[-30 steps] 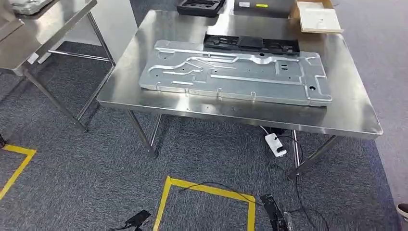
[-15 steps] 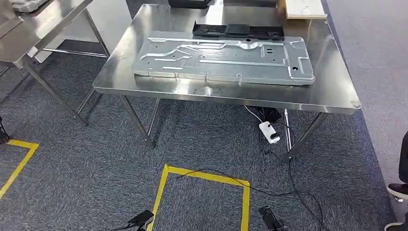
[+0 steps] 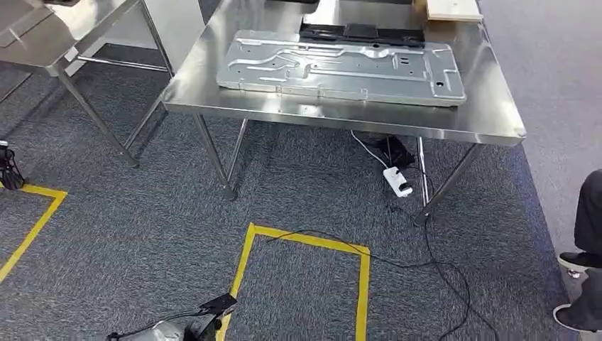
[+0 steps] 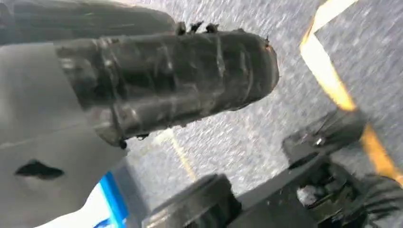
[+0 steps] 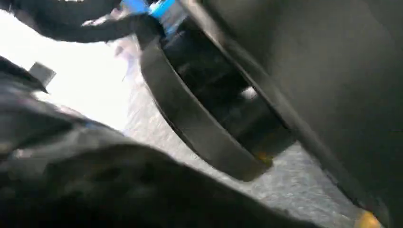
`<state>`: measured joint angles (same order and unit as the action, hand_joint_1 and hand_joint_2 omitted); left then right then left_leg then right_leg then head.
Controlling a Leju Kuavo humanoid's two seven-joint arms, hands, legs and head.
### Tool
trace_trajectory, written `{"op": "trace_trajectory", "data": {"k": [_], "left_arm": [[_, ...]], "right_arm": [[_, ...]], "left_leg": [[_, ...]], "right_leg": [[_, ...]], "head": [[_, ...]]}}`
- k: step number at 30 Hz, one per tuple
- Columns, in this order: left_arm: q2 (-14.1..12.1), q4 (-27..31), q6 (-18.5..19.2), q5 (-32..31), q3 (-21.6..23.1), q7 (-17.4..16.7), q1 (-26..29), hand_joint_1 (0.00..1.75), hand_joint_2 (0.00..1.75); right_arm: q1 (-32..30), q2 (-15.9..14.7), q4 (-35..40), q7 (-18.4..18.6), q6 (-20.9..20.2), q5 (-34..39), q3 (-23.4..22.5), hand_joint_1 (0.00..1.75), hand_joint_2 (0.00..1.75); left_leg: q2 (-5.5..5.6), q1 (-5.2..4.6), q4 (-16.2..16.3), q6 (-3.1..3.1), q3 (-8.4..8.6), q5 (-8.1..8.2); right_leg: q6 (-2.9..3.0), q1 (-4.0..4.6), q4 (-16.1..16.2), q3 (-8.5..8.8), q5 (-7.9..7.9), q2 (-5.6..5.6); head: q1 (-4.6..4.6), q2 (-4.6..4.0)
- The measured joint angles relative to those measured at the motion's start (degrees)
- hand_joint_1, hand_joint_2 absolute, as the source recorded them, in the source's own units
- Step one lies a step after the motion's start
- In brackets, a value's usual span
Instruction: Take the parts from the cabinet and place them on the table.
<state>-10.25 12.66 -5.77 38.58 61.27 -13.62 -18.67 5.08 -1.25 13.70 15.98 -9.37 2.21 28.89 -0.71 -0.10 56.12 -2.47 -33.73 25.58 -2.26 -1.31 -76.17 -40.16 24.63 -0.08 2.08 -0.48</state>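
Parts from the task are seen on the steel table [image 3: 497, 106]: a large stamped metal panel [image 3: 341, 67] lies flat across the top, and a black plastic part [image 3: 358, 32] lies just behind it, touching or nearly so. A pale flat item [image 3: 454, 8] is cut off at the far edge. A second steel table [image 3: 42, 50] stands to the left; no cabinet is visible. Yellow floor tape [image 3: 305, 245] marks a square on the grey carpet, with a white power strip [image 3: 397, 181] and cables under the table. A person's shoes [image 3: 578, 291] are seen at the right edge.

Left hand [image 4: 166, 80] is seen as a thick dark blurred thumb above carpet, apparently hanging low; nothing is seen held, but whether it is released or clenched cannot be told. Right hand [image 5: 95, 180] is a dark blur; state cannot be told.

Step judged: placing looks done for these parts, and the robot stands back from the table. Next move is judged to call for a turn and walk to the cabinet for another part, with cables on the floor to be avoided.
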Motion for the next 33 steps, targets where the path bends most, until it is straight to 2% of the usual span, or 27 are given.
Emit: {"op": "trace_trajectory", "data": {"k": [1, 2, 3, 4, 6, 7, 8, 9, 11, 12, 13, 14, 16, 17, 18, 21, 22, 23, 24, 25, 26, 27, 28, 29, 31, 32, 33], "left_arm": [[0.0, 0.0, 0.1, -0.1, 0.0, 0.0, 0.0, 0.00, 0.00], [0.0, 0.0, 0.2, -0.3, 0.1, 0.0, -0.1, 0.00, 0.00], [0.0, 0.0, 0.4, -0.5, 0.1, 0.0, -0.4, 0.00, 0.00], [0.0, 0.0, 0.5, -0.7, 0.1, 0.0, -0.6, 0.00, 0.00], [0.0, 0.0, 0.7, -1.1, 0.3, 0.0, -0.6, 0.00, 0.00], [0.0, 0.0, 1.0, -1.4, 0.4, -0.3, -0.6, 0.00, 0.00], [0.0, 0.0, 1.4, -1.7, 0.5, -0.5, -0.6, 0.00, 0.00], [0.0, 0.0, 1.9, -2.3, 0.7, -1.1, -0.7, 0.00, 0.00], [0.1, 0.0, 2.4, -3.0, 1.1, -1.8, -1.2, 0.00, 0.00], [0.2, 0.0, 2.5, -3.2, 1.4, -2.0, -1.5, 0.00, 0.00], [0.2, 0.0, 2.6, -3.2, 1.5, -2.2, -1.5, 0.00, 0.00], [0.3, 0.0, 2.6, -3.4, 1.5, -2.3, -1.5, 0.00, 0.00], [0.3, 0.0, 2.6, -3.8, 1.7, -2.5, -1.7, 0.00, 0.00], [0.4, 0.0, 2.5, -3.9, 1.7, -2.5, -2.1, 0.00, 0.00], [0.5, 0.0, 2.3, -4.0, 1.7, -2.6, -2.6, 0.00, 0.00], [0.7, 0.0, 2.2, -3.8, 2.3, -3.4, -3.0, 0.00, 0.00], [0.7, 0.0, 2.1, -3.5, 2.5, -3.7, -3.0, 0.00, 0.00], [1.0, 0.0, 2.1, -3.3, 2.5, -4.0, -3.0, 0.00, 0.00], [1.1, 0.0, 2.1, -3.1, 2.5, -4.0, -3.2, 0.00, 0.00], [1.1, 0.0, 2.1, -3.0, 2.5, -4.0, -3.2, 0.00, 0.00], [1.2, 0.0, 1.8, -2.7, 2.5, -4.0, -3.2, 0.00, 0.00], [1.2, 0.0, 1.7, -2.6, 2.5, -3.7, -3.0, 0.00, 0.00], [1.2, 0.0, 1.6, -2.6, 2.5, -3.4, -2.6, 0.00, 0.00], [1.2, 0.0, 1.6, -2.5, 2.5, -3.2, -2.2, 0.00, 0.00], [1.3, 0.0, 1.5, -2.4, 2.5, -3.1, -2.0, 0.00, 0.00], [1.3, 0.0, 1.5, -2.4, 2.5, -3.1, -2.0, 0.00, 0.00], [1.3, 0.0, 1.5, -2.4, 2.5, -3.1, -2.0, 0.00, 0.00]], "right_arm": [[0.1, 0.2, 0.0, 0.0, -1.1, -1.3, 1.1, 0.00, 0.00], [0.2, 0.4, 0.0, 0.1, -2.1, -2.2, 2.2, 0.00, 0.00], [0.2, 0.4, 0.0, 0.2, -2.8, -2.9, 3.2, 0.00, 0.00], [0.3, 0.6, -0.1, 0.2, -3.4, -3.3, 4.2, 0.00, 0.00], [0.3, 0.8, -0.2, 0.3, -4.0, -3.2, 5.7, 0.00, 0.00], [0.2, 1.0, -0.2, 0.7, -3.9, -2.6, 6.0, 0.00, 0.00], [0.1, 1.0, -0.3, 0.9, -3.9, -1.8, 6.2, 0.00, 0.00], [0.2, 1.0, -0.4, 0.8, -3.9, -1.1, 6.4, 0.00, 0.00], [0.2, 1.0, -0.5, 0.6, -3.9, -0.2, 6.5, 0.00, 0.00], [0.2, 1.0, -0.6, 0.6, -3.9, 0.0, 6.6, 0.00, 0.00], [0.2, 1.0, -0.7, 0.6, -3.9, 0.0, 6.6, 0.00, 0.00], [0.3, 1.0, -0.8, 0.5, -3.9, 0.1, 6.6, 0.00, 0.00], [0.3, 1.0, -0.9, 0.1, -4.0, 0.3, 6.6, 0.00, 0.00], [0.4, 1.0, -1.0, 0.1, -4.1, 0.3, 6.6, 0.00, 0.00], [0.4, 1.0, -1.0, 0.2, -4.4, 0.2, 6.6, 0.00, 0.00], [0.7, 1.0, -1.0, 0.4, -5.1, -0.3, 7.2, 0.00, 0.00], [0.9, 1.0, -1.0, 0.9, -5.2, -0.7, 7.3, 0.00, 0.00], [1.0, 0.9, -1.0, 1.0, -5.4, -1.1, 7.5, 0.00, 0.00], [1.0, 0.9, -1.0, 0.9, -5.4, -1.6, 7.6, 0.00, 0.00], [1.0, 0.9, -1.0, 0.9, -5.3, -2.2, 7.8, 0.00, 0.00], [1.0, 0.9, -1.0, 1.0, -5.1, -2.9, 8.2, 0.00, 0.00], [1.1, 0.9, -1.0, 1.3, -4.9, -3.4, 8.4, 0.00, 0.00], [1.3, 0.9, -1.0, 1.7, -4.9, -3.7, 8.6, 0.00, 0.00], [1.3, 0.9, -1.0, 1.9, -4.9, -3.9, 8.6, 0.00, 0.00], [1.3, 0.9, -1.0, 2.0, -4.9, -4.0, 9.1, 0.00, 0.00], [1.2, 0.9, -1.0, 2.0, -4.9, -4.1, 9.4, 0.00, 0.00], [1.1, 0.9, -1.1, 2.0, -4.9, -4.1, 9.6, 0.00, 0.00]], "left_leg": [[0.42, 0.02, 0.6, 0.40, -1.10, -0.51], [0.52, -0.01, 1.4, 0.79, -2.08, -0.76], [0.64, -0.17, 2.4, 1.03, -2.75, -0.76], [1.02, -0.31, 2.9, 1.48, -3.27, -1.32], [1.50, 0.08, 2.8, 2.12, -3.88, -2.37], [1.93, 0.39, 3.0, 2.35, -4.22, -2.37], [1.72, 0.48, 4.1, 2.56, -4.97, -0.91], [1.47, 0.53, 7.3, 2.91, -6.03, 2.18], [1.36, 0.71, 15.6, 3.43, -8.77, 6.75], [1.27, 0.76, 18.7, 3.58, -9.64, 7.42], [1.19, 0.76, 19.6, 3.61, -9.44, 6.80], [1.05, 0.76, 17.9, 3.61, -7.89, 5.32], [-0.02, 0.72, 8.7, 3.26, -1.78, 1.49], [-1.72, 0.58, 4.3, 2.94, 0.41, 1.61], [-2.73, -0.57, 3.2, 2.51, 1.71, 2.23], [-1.46, -0.83, 2.5, 1.34, 0.88, 2.15], [-0.98, -0.47, 1.6, 0.75, 1.21, 1.76], [-0.69, -0.07, 1.0, 0.42, 1.61, 1.36], [-0.12, 0.03, 0.8, -0.02, 1.55, 1.12], [0.33, 0.03, 0.8, -0.23, 1.32, 1.03], [0.84, 0.02, 0.9, -0.34, 1.12, 0.96], [1.48, -0.03, 1.0, -0.34, 0.96, 0.95], [2.09, -0.03, 1.1, -0.33, 0.92, 0.95], [2.78, -0.01, 1.3, -0.32, 0.93, 0.96], [4.51, 0.17, 1.9, -0.12, 0.83, 1.09], [5.25, 0.22, 2.4, 0.15, 0.46, 1.27], [5.83, -0.12, 3.0, 0.57, -0.30, 1.34]], "right_leg": [[0.08, -0.22, 3.6, 3.24, -0.48, 0.35], [0.26, -0.45, 9.6, 8.40, 2.57, 1.75], [0.48, -0.13, 16.1, 12.61, 5.56, 2.25], [0.64, -0.08, 18.8, 13.76, 7.80, 2.05], [1.46, 0.29, 18.3, 12.84, 7.31, 1.46], [2.18, -0.12, 18.5, 12.42, 6.85, 0.83], [2.61, 0.00, 18.4, 12.32, 6.55, 0.46], [3.10, 0.03, 18.4, 12.00, 6.26, -0.06], [3.32, 0.34, 18.4, 11.47, 5.80, -1.14], [3.33, 0.46, 18.3, 11.20, 5.65, -1.68], [3.33, 0.53, 18.3, 11.00, 5.58, -2.15], [3.29, 0.55, 18.1, 10.86, 5.53, -2.64], [3.24, 0.57, 17.9, 11.14, 5.56, -3.56], [3.08, 0.65, 17.9, 11.31, 5.65, -4.02], [2.69, 0.89, 17.8, 11.06, 5.54, -4.55], [1.95, 0.85, 18.1, 11.11, 5.35, -6.06], [1.46, 1.02, 18.1, 11.41, 5.54, -6.24], [1.11, 0.63, 17.5, 11.03, 6.14, -3.88], [1.00, 0.61, 15.1, 9.76, 7.81, -1.49], [1.02, 0.61, 10.6, 7.53, 10.05, -0.66], [0.96, 0.62, 5.9, 5.18, 11.95, -0.53], [0.89, 0.67, 1.8, 3.12, 13.03, -0.52], [0.81, 0.67, 0.3, 2.25, 12.67, -0.52], [0.81, 0.63, 1.6, 2.76, 10.95, -0.51], [0.87, 0.25, 10.4, 6.41, 5.32, 0.29], [0.84, -0.10, 14.8, 7.94, 3.55, 2.29], [0.73, -0.21, 15.8, 8.11, 4.60, 5.11]], "head": [[0.00, 0.02], [0.00, 0.02], [0.18, 0.00], [0.37, 0.00], [0.42, 0.00], [0.39, 0.02], [0.58, 0.00], [0.92, 0.02], [1.01, 0.00], [1.03, 0.00], [1.03, 0.02], [1.05, 0.00], [1.05, 0.02], [1.05, 0.00], [1.07, 0.00], [1.14, 0.02], [1.16, 0.02], [1.03, 0.02], [0.83, 0.00], [0.70, 0.02], [0.74, 0.02], [0.72, 0.02], [0.77, 0.02], [0.74, 0.00], [0.74, 0.02], [0.68, 0.02], [0.70, 0.02]]}}
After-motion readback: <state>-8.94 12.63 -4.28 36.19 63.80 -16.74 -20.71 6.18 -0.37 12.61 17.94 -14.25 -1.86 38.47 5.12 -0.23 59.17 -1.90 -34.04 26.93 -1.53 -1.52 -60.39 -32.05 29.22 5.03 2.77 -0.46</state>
